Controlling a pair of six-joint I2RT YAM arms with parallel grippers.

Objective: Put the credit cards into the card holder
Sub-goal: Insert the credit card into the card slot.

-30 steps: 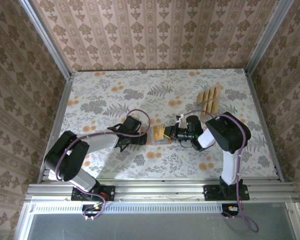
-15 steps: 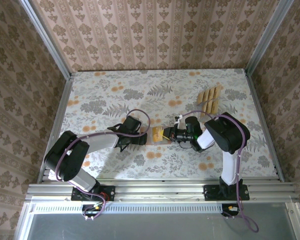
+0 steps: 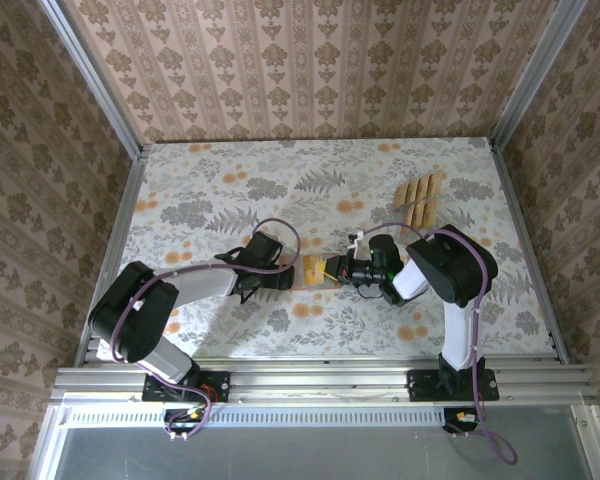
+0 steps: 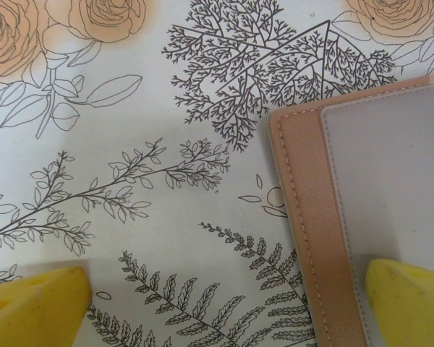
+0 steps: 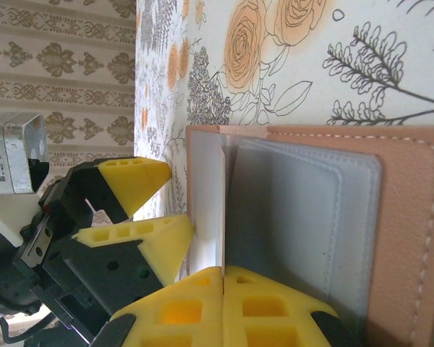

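The card holder (image 3: 313,270) lies open on the flowered table, salmon-brown with a grey pocket panel (image 5: 304,217). My right gripper (image 5: 223,278) is shut on one tan credit card (image 5: 222,210), seen edge on, standing against the left edge of that pocket. In the top view my right gripper (image 3: 336,268) meets the holder from the right. My left gripper (image 4: 224,307) is open at the holder's left side; one yellow fingertip (image 4: 409,303) rests on the holder's grey panel (image 4: 390,181), the other on the table. Several more credit cards (image 3: 418,198) lie in a row at the back right.
The floral tablecloth (image 3: 230,190) covers the whole table, with metal rails (image 3: 120,240) along the sides. The left gripper's fingers (image 5: 123,181) sit close to the held card in the right wrist view. Patterned walls enclose the back and sides.
My right gripper has edged slightly toward the card holder with the card in it. The left arm has stayed put.
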